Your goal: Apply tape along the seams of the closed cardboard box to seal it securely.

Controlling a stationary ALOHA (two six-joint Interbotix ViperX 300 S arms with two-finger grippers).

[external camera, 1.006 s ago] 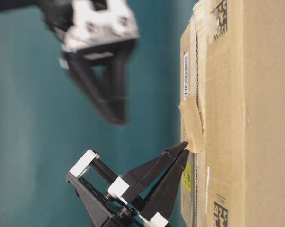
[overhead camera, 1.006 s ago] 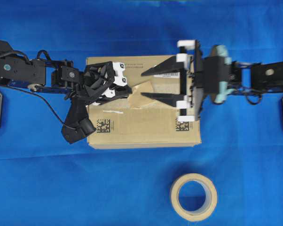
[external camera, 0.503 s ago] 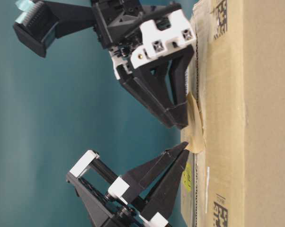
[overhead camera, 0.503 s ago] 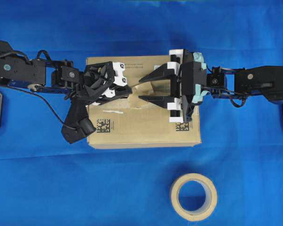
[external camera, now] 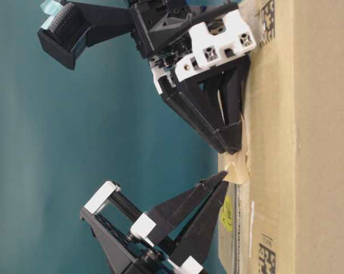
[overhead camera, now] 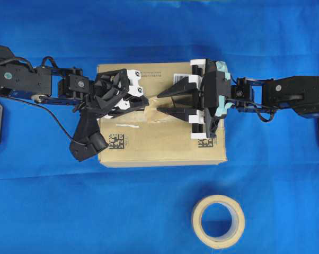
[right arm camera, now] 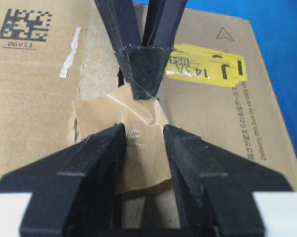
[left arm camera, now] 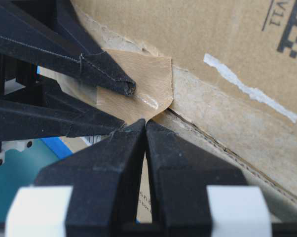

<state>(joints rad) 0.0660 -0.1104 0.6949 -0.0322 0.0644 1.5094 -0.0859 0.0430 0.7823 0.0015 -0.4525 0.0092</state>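
The cardboard box (overhead camera: pixel 165 143) lies in the middle of the blue cloth, its seams (left arm camera: pixel 227 153) running between the two top flaps. A wrinkled piece of tan tape (right arm camera: pixel 138 148) sits across the seam. My left gripper (overhead camera: pixel 147 103) is shut, and one corner of the tape (left arm camera: pixel 143 84) lifts up to its tips (left arm camera: pixel 145 122). My right gripper (overhead camera: pixel 159 103) reaches in from the right. It is open, with its fingers (right arm camera: pixel 104 148) straddling the tape and resting low on it. The table-level view has both grippers meeting at the tape (external camera: pixel 238 168) on the box top.
A wide roll of tan tape (overhead camera: pixel 196 221) lies on the cloth in front of the box. On the box top are a yellow sticker (right arm camera: pixel 207 66) and a black-and-white square code (right arm camera: pixel 25 24). A white torn strip (left arm camera: pixel 247 89) marks one flap.
My right gripper has moved left across the box and come down onto the tape, its jaws narrowing. The left gripper has stayed still and shut.
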